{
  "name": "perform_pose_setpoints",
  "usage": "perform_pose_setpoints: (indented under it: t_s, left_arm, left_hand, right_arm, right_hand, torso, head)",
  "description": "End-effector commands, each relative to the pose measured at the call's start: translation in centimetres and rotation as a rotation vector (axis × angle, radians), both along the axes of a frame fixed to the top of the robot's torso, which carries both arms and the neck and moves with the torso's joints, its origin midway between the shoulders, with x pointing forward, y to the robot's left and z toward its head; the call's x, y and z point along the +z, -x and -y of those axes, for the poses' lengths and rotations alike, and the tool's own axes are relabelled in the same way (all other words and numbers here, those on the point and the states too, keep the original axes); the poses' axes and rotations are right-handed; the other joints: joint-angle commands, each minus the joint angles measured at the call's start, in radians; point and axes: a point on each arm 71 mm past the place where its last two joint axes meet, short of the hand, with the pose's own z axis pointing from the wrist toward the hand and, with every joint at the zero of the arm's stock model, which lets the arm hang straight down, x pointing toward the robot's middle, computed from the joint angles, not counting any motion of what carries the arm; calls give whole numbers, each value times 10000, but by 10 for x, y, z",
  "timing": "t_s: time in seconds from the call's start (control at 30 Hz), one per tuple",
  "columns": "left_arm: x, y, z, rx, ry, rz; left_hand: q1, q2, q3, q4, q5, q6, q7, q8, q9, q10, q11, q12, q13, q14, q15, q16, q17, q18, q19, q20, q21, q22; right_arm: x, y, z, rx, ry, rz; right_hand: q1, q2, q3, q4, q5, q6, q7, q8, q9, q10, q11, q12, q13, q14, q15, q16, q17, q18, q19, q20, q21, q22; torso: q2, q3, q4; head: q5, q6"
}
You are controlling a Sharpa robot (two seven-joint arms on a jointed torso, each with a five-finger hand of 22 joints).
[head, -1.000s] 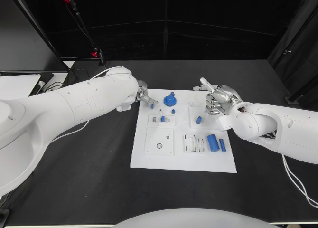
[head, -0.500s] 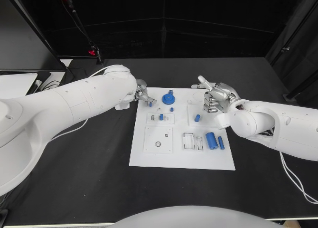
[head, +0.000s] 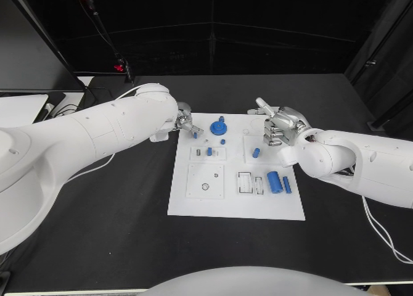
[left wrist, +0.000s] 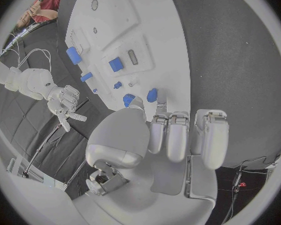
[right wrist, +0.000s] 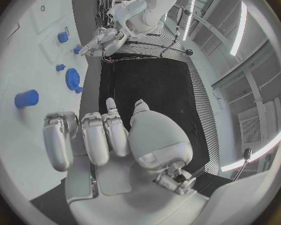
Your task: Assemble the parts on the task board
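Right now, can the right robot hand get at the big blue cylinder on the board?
Probably yes. The right robot hand hovers over the board's far right; the cylinder lies uncovered nearer the robot, nothing between them.

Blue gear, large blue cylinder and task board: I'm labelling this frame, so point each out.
blue gear [head: 220, 129], head view, its round top face.
large blue cylinder [head: 275, 182], head view, mid-body.
task board [head: 238, 206], head view, bare near area.

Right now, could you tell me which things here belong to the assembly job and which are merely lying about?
Belonging to the job:
task board
blue gear
large blue cylinder
small blue peg
left hand
right hand

Just lying about:
white cable on the black table
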Motion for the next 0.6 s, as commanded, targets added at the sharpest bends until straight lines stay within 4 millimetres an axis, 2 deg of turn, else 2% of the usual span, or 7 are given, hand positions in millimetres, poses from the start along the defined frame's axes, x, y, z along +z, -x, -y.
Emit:
perform_pose_setpoints:
  t_s: [0.03, 0.43, 0.6]
  left_arm:
    - [1, 0, 1, -109, 47, -102]
    - [1, 0, 2, -54, 75, -130]
    - [1, 0, 2, -32, 59, -130]
  left_hand:
    - [160, 25, 18, 3, 63, 74, -2, -70, -23, 1075, -75, -67, 2609, 1035, -41, 9, 2634, -65, 1043, 27, 32, 2628]
    - [571, 34, 169, -7, 333, 132, -10, -238, -115, 1075, -87, -67, 2609, 1035, -57, 9, 2634, -65, 1043, 9, 32, 2628]
    - [682, -11, 203, -4, 440, 155, -8, -276, -134, 1075, -87, -67, 2609, 1035, -59, 9, 2634, -65, 1043, 6, 32, 2628]
  right_arm:
    - [1, 0, -1, 31, -37, 51]
    - [2, 0, -2, 54, -47, 49]
    - [2, 0, -2, 53, -48, 52]
  right_hand:
    - [28, 14, 77, 4, 39, -66, 626, 68, -16, 1058, 38, 25, 2632, 1038, -5, 25, 2635, 54, 658, -41, -37, 2430]
    - [28, 14, 77, 4, 39, -66, 626, 68, -16, 1058, 38, 25, 2632, 1038, -5, 25, 2635, 54, 658, -41, -37, 2430]
    - [28, 14, 77, 4, 39, -66, 626, 68, -16, 1058, 38, 25, 2632, 1038, -5, 25, 2635, 54, 658, -41, -37, 2430]
  torso:
    - [-3, 5, 4]
    - [1, 1, 0]
    - [-1, 8, 19]
  head:
    - [-10, -18]
    - [-60, -63]
    - [-65, -83]
